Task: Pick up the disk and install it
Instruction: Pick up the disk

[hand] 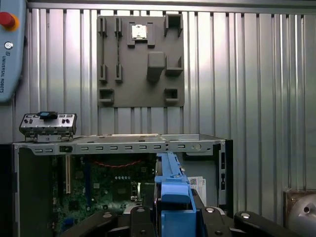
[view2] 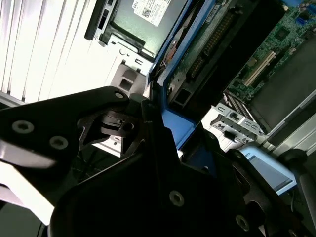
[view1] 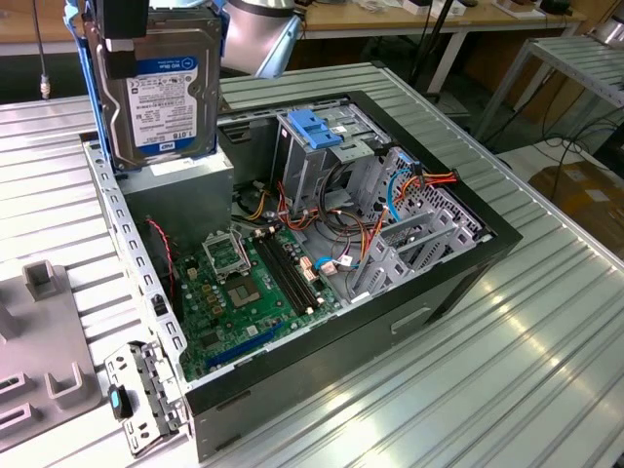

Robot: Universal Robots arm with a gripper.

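While in gripper, disk upright, lengthwise vertical.

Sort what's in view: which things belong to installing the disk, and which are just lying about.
For the job: the disk, held aloft by the gripper; drive cage; open computer case.

Lying about: grey fixture plate; teach pendant; small metal bracket beside the case.

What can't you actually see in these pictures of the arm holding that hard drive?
- The disk's upper corner: exterior view, covered by the gripper.
- The gripper's top: exterior view, cut off by the picture's edge.
- The disk's broad faces: first wrist view, seen edge-on.
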